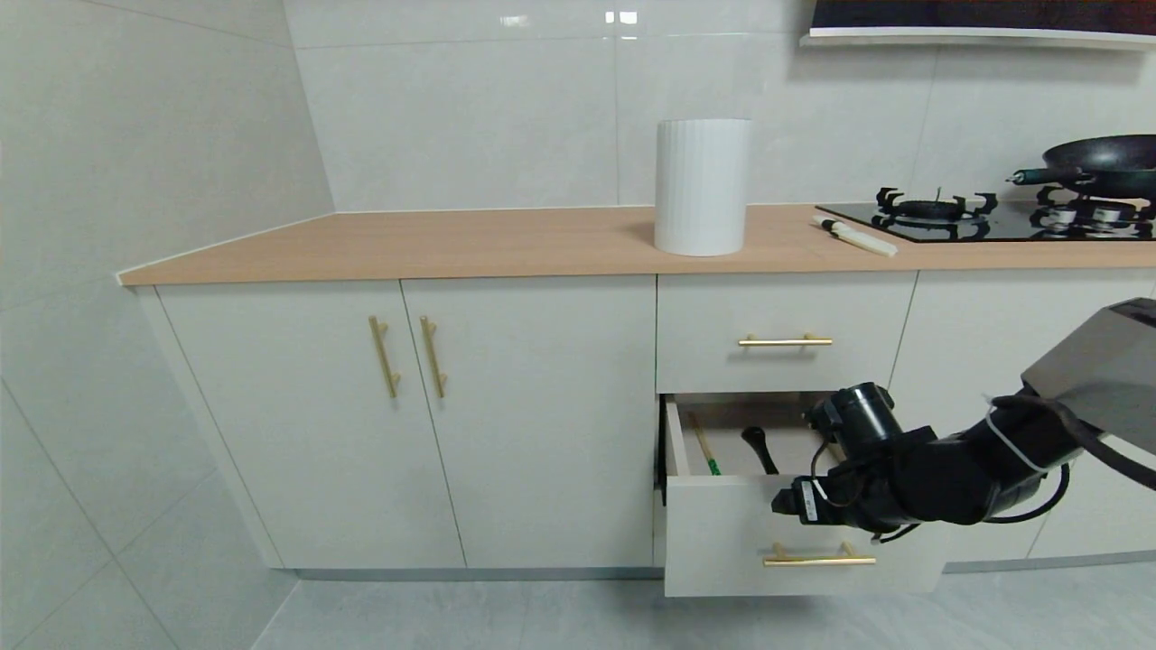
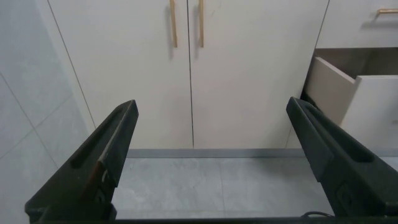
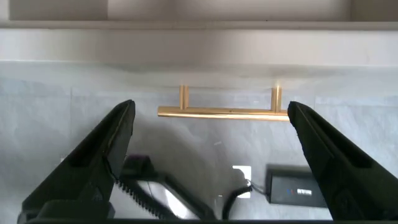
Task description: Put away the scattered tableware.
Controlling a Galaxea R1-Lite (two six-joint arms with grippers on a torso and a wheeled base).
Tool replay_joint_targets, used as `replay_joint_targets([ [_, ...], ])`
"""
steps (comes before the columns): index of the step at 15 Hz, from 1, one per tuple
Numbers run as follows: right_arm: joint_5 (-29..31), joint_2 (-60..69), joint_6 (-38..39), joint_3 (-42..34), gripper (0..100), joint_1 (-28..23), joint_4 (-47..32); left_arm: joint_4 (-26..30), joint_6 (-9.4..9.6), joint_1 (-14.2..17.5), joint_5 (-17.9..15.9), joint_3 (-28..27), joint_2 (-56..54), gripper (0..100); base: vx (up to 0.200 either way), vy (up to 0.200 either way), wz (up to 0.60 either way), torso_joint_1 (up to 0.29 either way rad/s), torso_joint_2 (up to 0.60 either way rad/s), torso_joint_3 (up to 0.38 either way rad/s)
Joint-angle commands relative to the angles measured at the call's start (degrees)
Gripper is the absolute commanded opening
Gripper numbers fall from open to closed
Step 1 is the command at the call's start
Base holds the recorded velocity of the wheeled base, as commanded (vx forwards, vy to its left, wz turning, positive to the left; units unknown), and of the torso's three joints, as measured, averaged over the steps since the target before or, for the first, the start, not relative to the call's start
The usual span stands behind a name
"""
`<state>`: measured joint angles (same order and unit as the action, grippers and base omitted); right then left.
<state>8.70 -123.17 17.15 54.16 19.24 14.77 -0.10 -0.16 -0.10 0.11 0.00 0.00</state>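
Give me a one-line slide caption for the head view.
Right gripper at the open lower drawer, utensils inside; white canister and pale utensil sit on the wooden counter.

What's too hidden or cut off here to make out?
Head view: what lies in the open white lower drawer, mostly behind its front panel and the right arm.
Head view: the black wok, cut off by the picture's edge.
Head view: the pale utensil on the wooden counter, too small to identify.
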Motion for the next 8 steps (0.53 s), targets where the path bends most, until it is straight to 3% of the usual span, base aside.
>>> replay_joint_targets([
  [1, 0.0, -5.5, -0.3, 5.4, 100, -1.7, 0.1, -0.1, -0.02, 0.0, 0.0, 0.0, 0.0, 100, 0.000, 0.000, 0.00, 0.000, 0.00, 0.000],
  [8, 0.1, -13.6, -1.2, 16.9, 100, -5.4, 0.8, 0.0, -0.02, 0.0, 0.1, 0.0, 0.0, 100, 0.000, 0.000, 0.00, 0.000, 0.00, 0.000],
])
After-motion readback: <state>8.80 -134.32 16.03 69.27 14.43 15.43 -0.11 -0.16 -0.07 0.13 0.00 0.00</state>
